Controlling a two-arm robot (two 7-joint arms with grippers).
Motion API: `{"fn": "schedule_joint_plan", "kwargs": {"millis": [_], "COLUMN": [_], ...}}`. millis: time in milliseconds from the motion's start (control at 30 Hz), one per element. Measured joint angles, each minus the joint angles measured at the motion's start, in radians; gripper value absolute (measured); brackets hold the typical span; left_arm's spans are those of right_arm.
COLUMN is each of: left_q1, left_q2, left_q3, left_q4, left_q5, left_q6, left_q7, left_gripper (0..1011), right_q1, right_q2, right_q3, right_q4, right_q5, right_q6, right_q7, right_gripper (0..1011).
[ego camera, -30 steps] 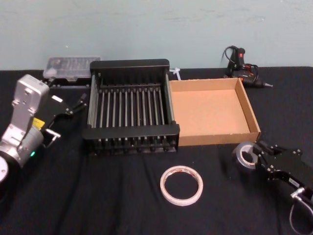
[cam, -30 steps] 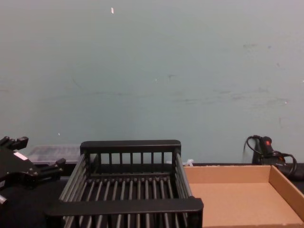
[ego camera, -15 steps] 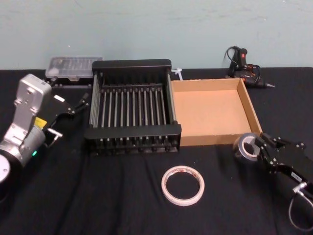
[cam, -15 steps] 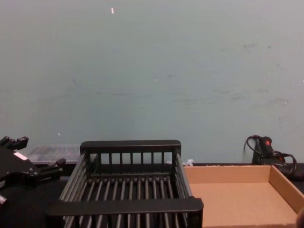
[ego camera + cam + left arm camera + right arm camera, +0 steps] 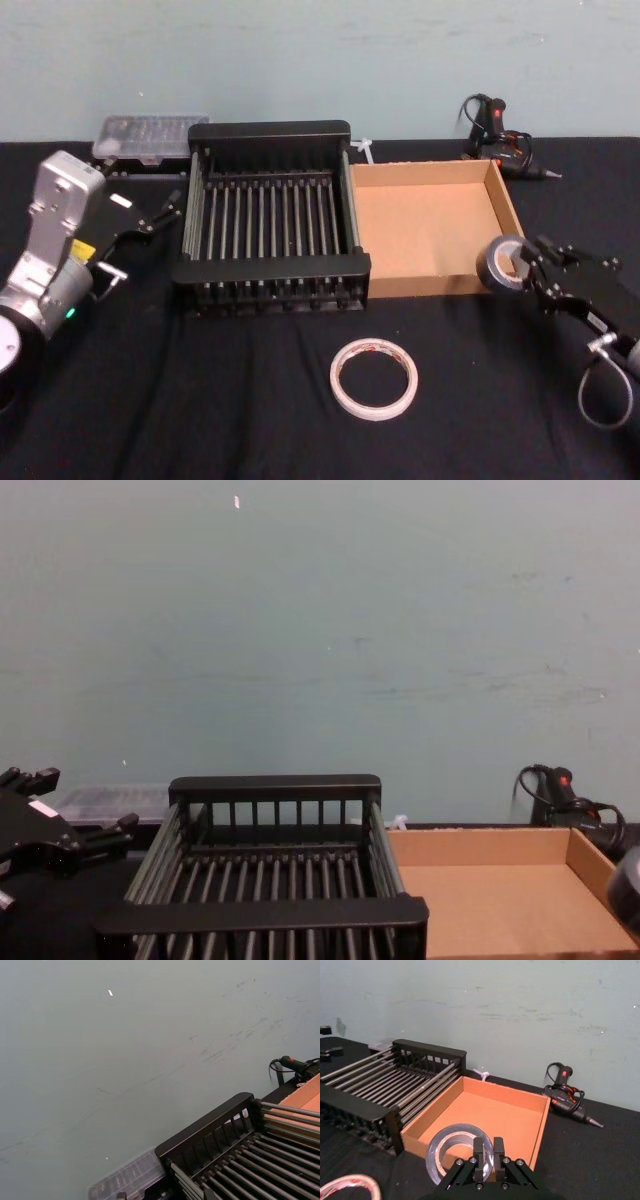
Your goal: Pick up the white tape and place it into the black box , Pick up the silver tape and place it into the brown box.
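Head view: the right gripper (image 5: 522,266) is clamped on the silver tape (image 5: 499,262), holding it on edge and off the bench (image 5: 200,400), right at the near right corner of the brown box (image 5: 432,287). That position suits a drop into the box, which looks like the step in hand. The brown box holds nothing, and so does the black box (image 5: 270,272) touching its left side. The white tape (image 5: 373,377) lies flat on the bench in front of the two boxes, untouched. The left gripper (image 5: 150,215) hangs idle to the left of the black box with its fingers apart, leaving the way clear.

Left wrist view: a corner of the black box (image 5: 210,1127) shows bare bars, with an edge of the brown box (image 5: 305,1097) beyond.

Right wrist view: the fingers (image 5: 479,1157) pinch the wall of the silver tape (image 5: 455,1145) so its hole faces the camera. The brown box (image 5: 492,1091) lies open and bare just ahead, the black box (image 5: 360,1107) beside it, and a bit of the white tape (image 5: 347,1185) at the lower edge.

Chest view: both the black box (image 5: 270,915) and the brown box (image 5: 590,860) stand bare, and the left gripper (image 5: 95,838) waits open beside the black box.
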Motion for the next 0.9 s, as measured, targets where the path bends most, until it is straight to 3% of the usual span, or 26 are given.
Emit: {"fn": "schedule_joint_plan", "kwargs": {"millis": [333, 900], "left_q1": [0.0, 0.0], "left_q2": [0.0, 0.0], "left_q3": [0.0, 0.0], "left_q4": [0.0, 0.0], "left_q5": [0.0, 0.0], "left_q6": [0.0, 0.0], "left_q7": [0.0, 0.0], "left_gripper": [1001, 1001], "right_q1": [0.092, 0.272], "right_q2": [-0.034, -0.09], "right_q3": [-0.017, -0.073], "right_q4": [0.065, 0.233], "right_q5": [-0.008, -0.036], "right_q6": [0.031, 0.075], "right_q7": [-0.011, -0.022], "right_gripper": [125, 125]}}
